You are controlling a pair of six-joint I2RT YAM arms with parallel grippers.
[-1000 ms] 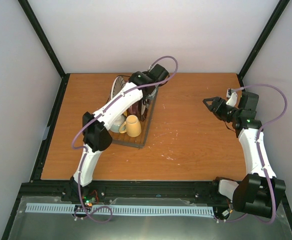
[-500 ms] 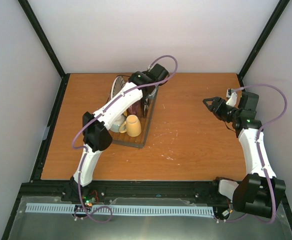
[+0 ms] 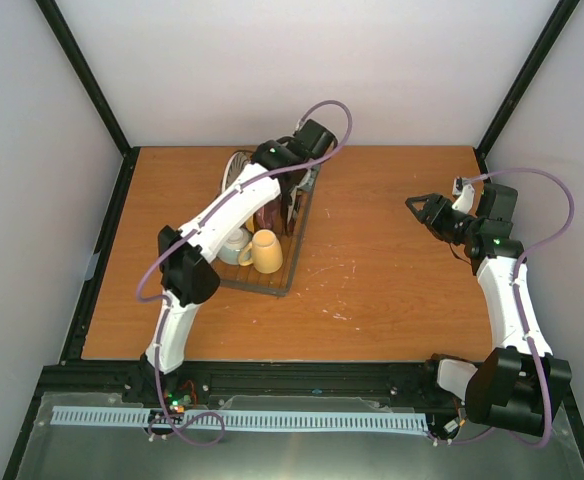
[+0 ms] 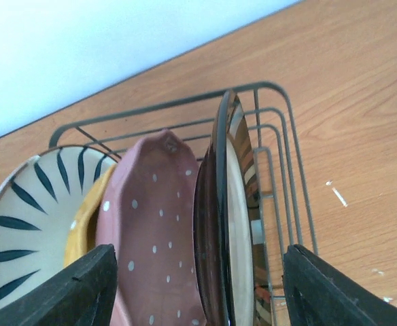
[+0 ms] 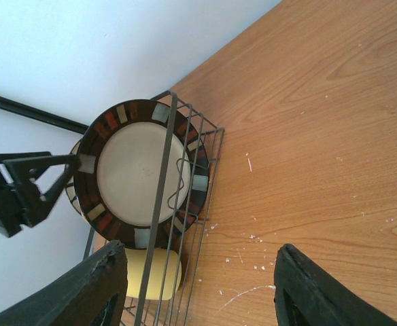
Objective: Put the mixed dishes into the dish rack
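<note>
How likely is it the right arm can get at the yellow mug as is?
Probably yes: the yellow mug sits uncovered at the dish rack near right side, with only table between it and the open right pincer.

Top view: the rectangular dark wire dish rack (image 3: 288, 266) stands left of centre. The white left arm (image 3: 227, 205) crosses above it, and a yellow mug (image 3: 264, 252) fills its lower end.

Left wrist view: four upright plates pack the far end closely:
- white plate with black radial stripes (image 4: 22, 217)
- orange-yellow scalloped plate (image 4: 83, 231)
- pink dotted plate (image 4: 151, 231)
- dark-rimmed beige plate (image 4: 234, 224)

The left end effector (image 4: 198, 292) hangs above them, fingers spread. The wooden desk (image 3: 392, 290) right of the rack offers open passage.
</note>
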